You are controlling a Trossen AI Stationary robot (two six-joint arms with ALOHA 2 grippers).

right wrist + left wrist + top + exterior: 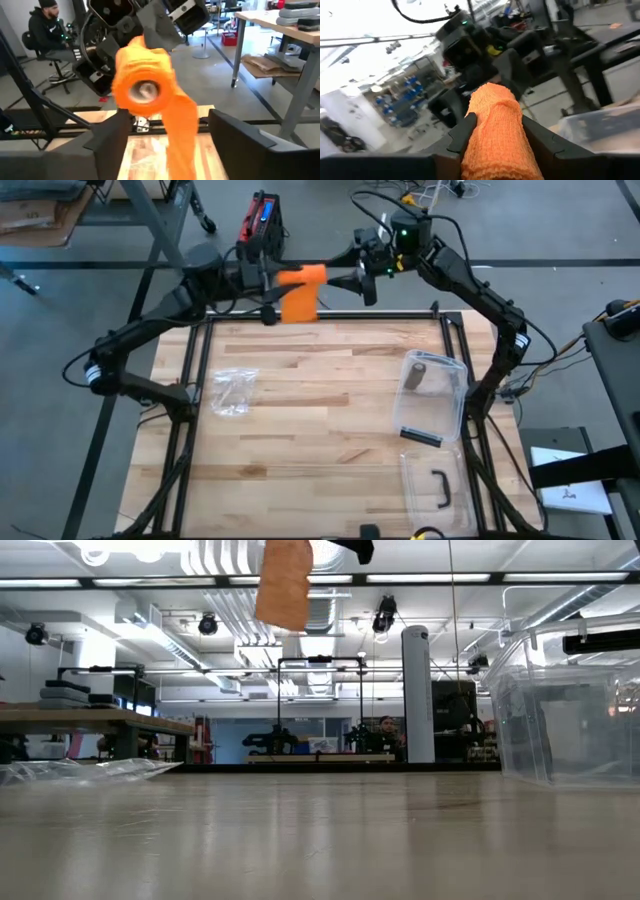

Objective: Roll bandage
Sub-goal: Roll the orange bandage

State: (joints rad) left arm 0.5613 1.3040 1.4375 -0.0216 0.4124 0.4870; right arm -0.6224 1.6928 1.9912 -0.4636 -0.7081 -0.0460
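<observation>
An orange bandage roll (305, 275) hangs in the air over the table's far edge, and its loose tail (298, 305) droops below it. My left gripper (275, 278) comes from the table's left and is shut on the roll (495, 125). From the right, my right gripper (342, 278) faces the roll's round end (145, 90). It is open, with its fingers (110, 135) standing wide to either side, and they do not touch the roll. The low view catches only the tail (283, 580) at the top. My left gripper pinches the roll's curved sides (480, 122) between its two fingers (462, 131). The fingers come in level from the table's left and lie along the roll. The roll is lifted clear and level, and its tail (180, 130) hangs slack below it.
A clear plastic bag (232, 390) lies on the table's left part. On the right stands a clear container (432, 395), seen also in the low view (570, 710), with a black item (420, 437) at its near end. Its lid (435, 490) lies nearer. A wooden tabletop (320, 420) lies between.
</observation>
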